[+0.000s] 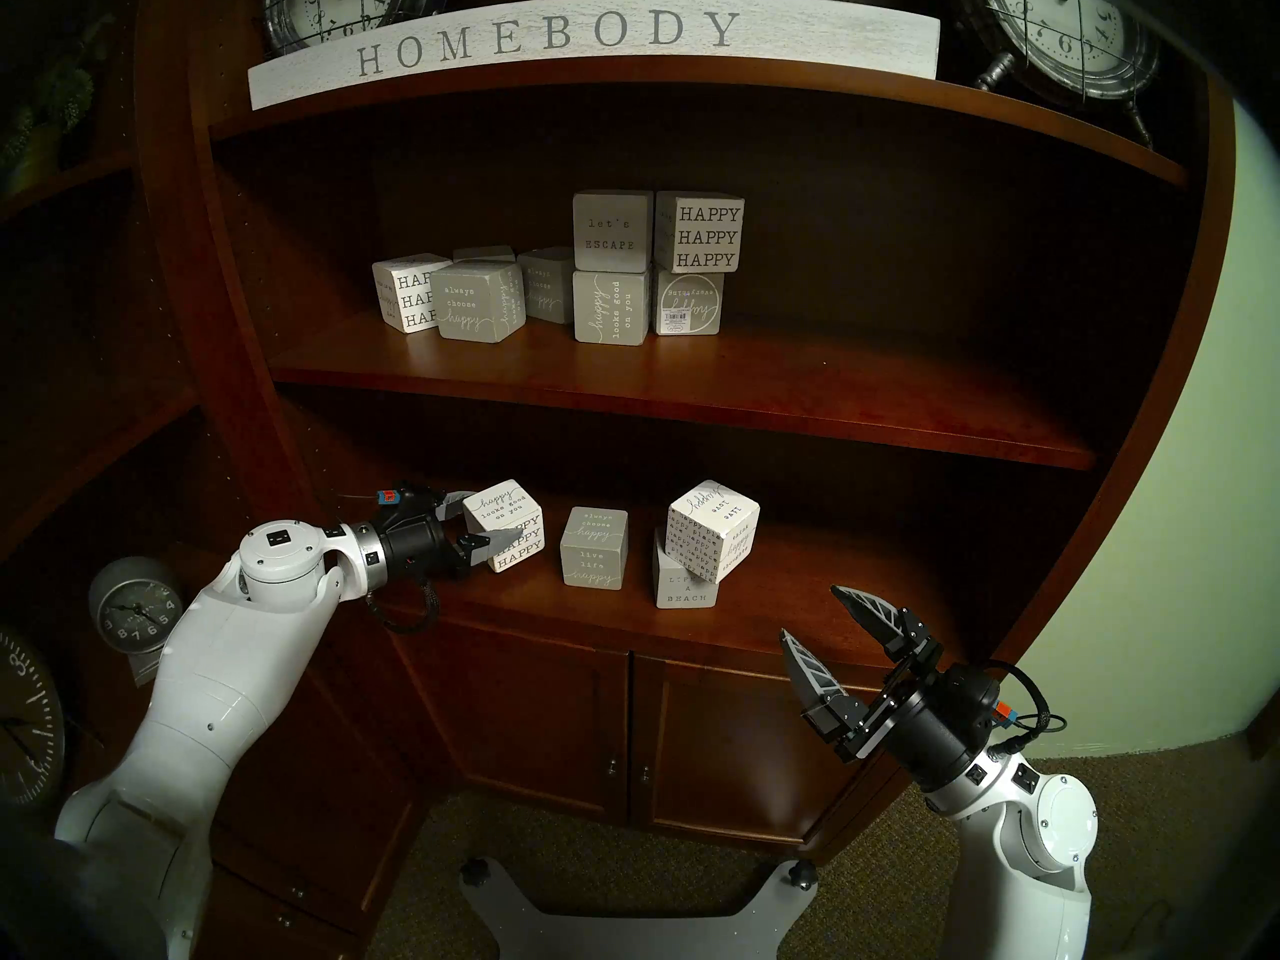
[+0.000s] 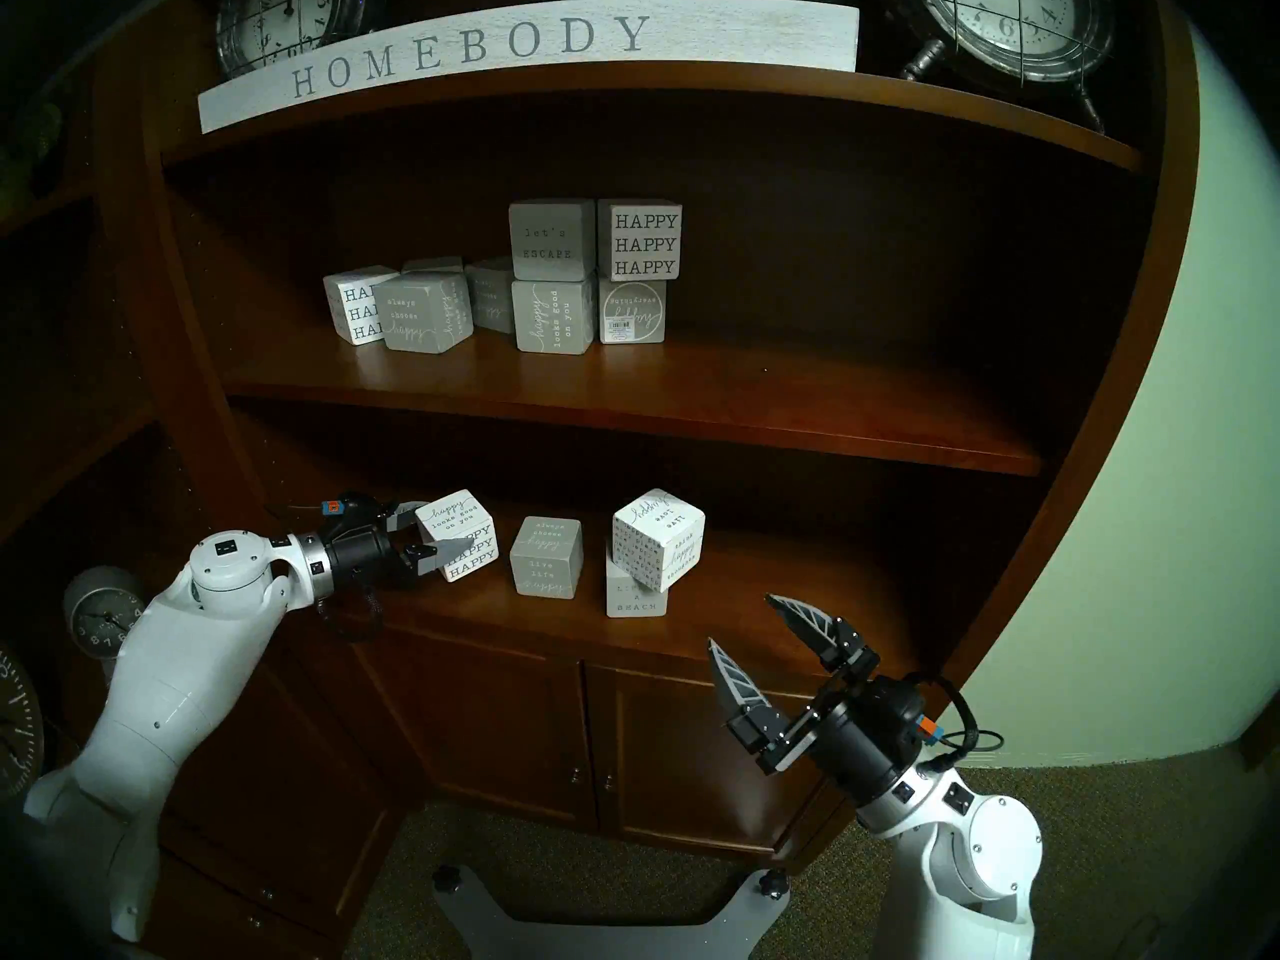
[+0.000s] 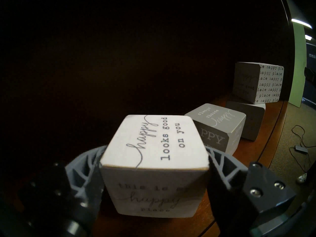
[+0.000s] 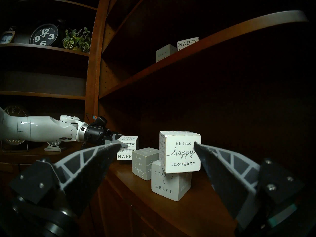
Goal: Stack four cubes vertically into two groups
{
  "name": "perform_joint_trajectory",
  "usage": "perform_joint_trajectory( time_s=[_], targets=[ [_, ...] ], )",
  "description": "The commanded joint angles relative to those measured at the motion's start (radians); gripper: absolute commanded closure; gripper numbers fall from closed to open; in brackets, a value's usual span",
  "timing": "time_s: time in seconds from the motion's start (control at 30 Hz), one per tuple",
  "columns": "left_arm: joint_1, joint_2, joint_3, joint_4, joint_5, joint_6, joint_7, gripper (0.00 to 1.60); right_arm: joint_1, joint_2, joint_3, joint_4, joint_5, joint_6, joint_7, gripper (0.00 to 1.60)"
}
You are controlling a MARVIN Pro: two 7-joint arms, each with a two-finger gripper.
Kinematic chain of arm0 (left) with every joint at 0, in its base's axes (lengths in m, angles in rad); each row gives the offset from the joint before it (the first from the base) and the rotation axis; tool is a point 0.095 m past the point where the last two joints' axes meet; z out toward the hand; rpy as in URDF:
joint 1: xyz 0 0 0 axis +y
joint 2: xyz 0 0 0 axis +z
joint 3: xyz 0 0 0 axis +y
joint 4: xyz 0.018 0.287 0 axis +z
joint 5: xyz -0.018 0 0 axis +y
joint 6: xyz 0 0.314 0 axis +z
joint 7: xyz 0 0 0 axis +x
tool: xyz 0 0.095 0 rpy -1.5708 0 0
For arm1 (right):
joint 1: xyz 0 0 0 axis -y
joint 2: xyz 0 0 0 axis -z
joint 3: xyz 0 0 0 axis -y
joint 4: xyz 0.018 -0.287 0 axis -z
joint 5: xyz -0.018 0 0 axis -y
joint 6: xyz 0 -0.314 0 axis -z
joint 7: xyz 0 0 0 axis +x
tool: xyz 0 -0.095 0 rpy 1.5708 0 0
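Dark wooden lower shelf, head view: white "HAPPY HAPPY HAPPY" cube is clamped between the left gripper fingers near the left end. Left wrist view: both fingers are pressed to its sides. Right wrist view: right gripper is spread wide, off the front edge, empty.

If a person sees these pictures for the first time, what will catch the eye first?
On the lower shelf, the left tool grips a white HAPPY cube. To its right, a white cube sits crookedly on a grey BEACH cube. The right tool hangs open in front of them.
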Motion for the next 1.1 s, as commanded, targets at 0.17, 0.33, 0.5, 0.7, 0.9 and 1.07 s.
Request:
perform_joint_trajectory(
  time_s=[0.17,0.33,0.5,0.7,0.9,1.07],
  targets=[
    [0.055,-0.019,-0.050,-0.180,0.003,0.057,0.140,1.60,0.005,0.002,-0.002,-0.014,0.009,0.001,-0.001,0.00],
    [0.087,-0.027,-0.064,-0.247,-0.002,0.099,0.194,1.60,0.005,0.002,-0.002,-0.014,0.009,0.001,-0.001,0.00],
    [0.122,-0.041,-0.085,-0.311,-0.023,0.132,0.225,1.60,0.005,0.002,-0.002,-0.014,0.009,0.001,-0.001,0.00],
    [0.145,-0.047,-0.101,-0.371,-0.042,0.162,0.232,1.60,0.005,0.002,-0.002,-0.014,0.009,0.001,-0.001,0.00],
    [0.156,-0.054,-0.103,-0.402,-0.042,0.181,0.247,1.60,0.005,0.002,-0.002,-0.014,0.009,0.002,-0.001,0.00],
    [0.150,-0.052,-0.089,-0.433,-0.030,0.202,0.253,1.60,0.005,0.002,-0.002,-0.014,0.009,0.001,-0.001,0.00]
  ],
)
